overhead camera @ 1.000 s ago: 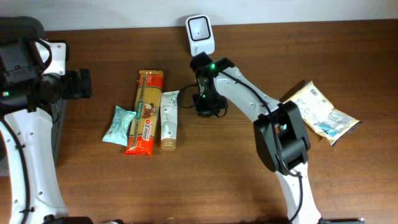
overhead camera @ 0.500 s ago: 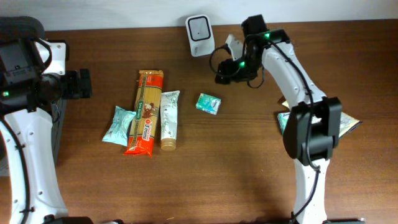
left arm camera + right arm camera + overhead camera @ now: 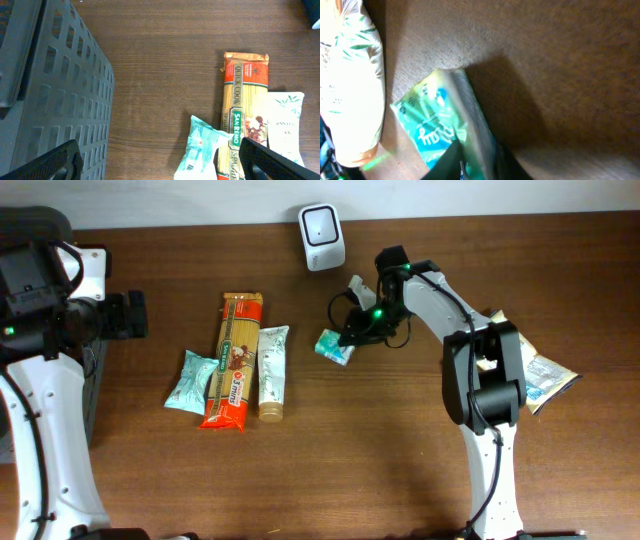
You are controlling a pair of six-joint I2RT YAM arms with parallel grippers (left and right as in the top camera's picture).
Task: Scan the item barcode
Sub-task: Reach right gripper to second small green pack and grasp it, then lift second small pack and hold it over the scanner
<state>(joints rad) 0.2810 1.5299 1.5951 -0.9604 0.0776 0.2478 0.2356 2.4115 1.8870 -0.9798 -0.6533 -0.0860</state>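
There are two arms and seven items on the wooden table [image 3: 350, 460]: one white scanner [image 3: 322, 224] at the far edge, two small green packets [image 3: 334, 347], one spaghetti pack [image 3: 232, 360], one white tube [image 3: 271, 370], one teal pouch [image 3: 189, 381] and one snack bag [image 3: 522, 366] far to the right. The pouch, spaghetti and tube lie side by side, left of centre. One green packet lies just right of them, nearer than the scanner and slightly to its right.

The right gripper [image 3: 350, 332] is down at that packet. Only the right wrist view, which is blurred, shows the hold: its dark fingers [image 3: 445, 162] stand narrowly apart with the packet's end between them, and the tube is at the left edge.

The left gripper [image 3: 160, 152] is spread wide and holds nothing. Its wrist view alone shows the grid wall of one dark basket [image 3: 60, 90] on the left.

The scanner and snack bag show clearly only from overhead.
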